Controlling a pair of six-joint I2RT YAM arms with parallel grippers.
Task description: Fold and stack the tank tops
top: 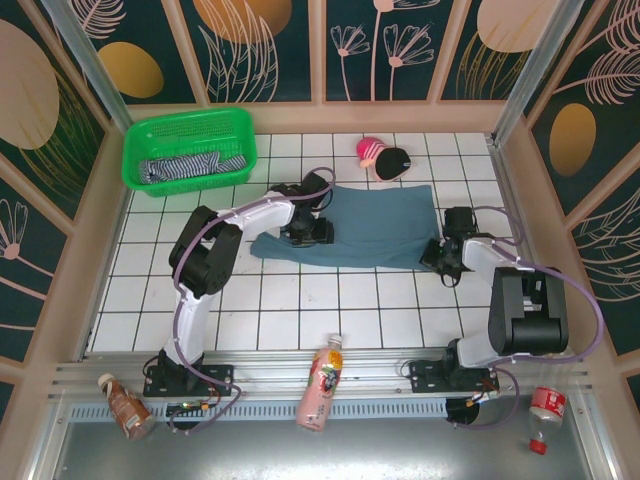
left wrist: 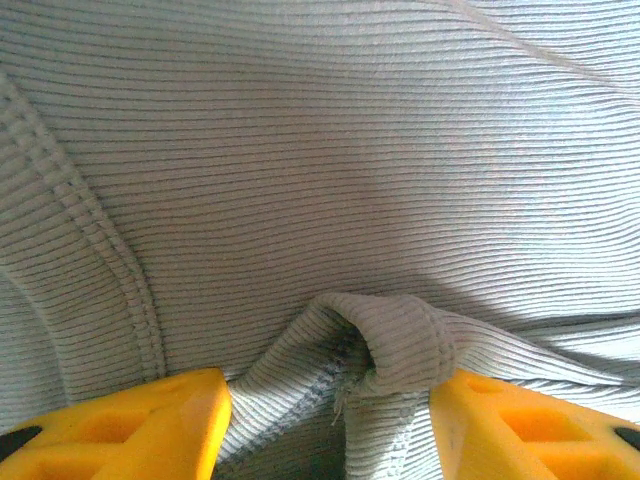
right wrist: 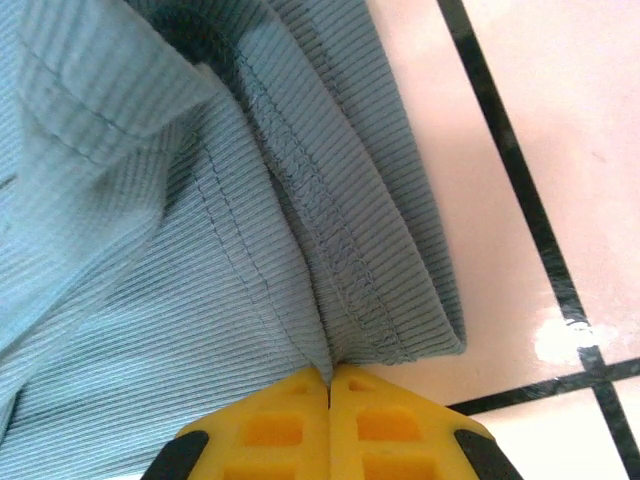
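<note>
Counts for your reference: two tank tops, namely blue-grey tank top (top: 385, 225) and striped tank top (top: 185, 168); one green basket (top: 190, 117); one pink-and-black toy (top: 383, 157); three bottles, namely brown bottle (top: 125, 407), pink bottle (top: 321, 385) and red-labelled bottle (top: 545, 405); two pincers, namely left pincer (top: 305, 232) and right pincer (top: 438, 257).

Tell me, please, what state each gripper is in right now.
Left gripper: open, straddling a raised fold of the plain blue-grey ribbed cloth tank top.
Right gripper: shut on that top's stitched hem.
</note>
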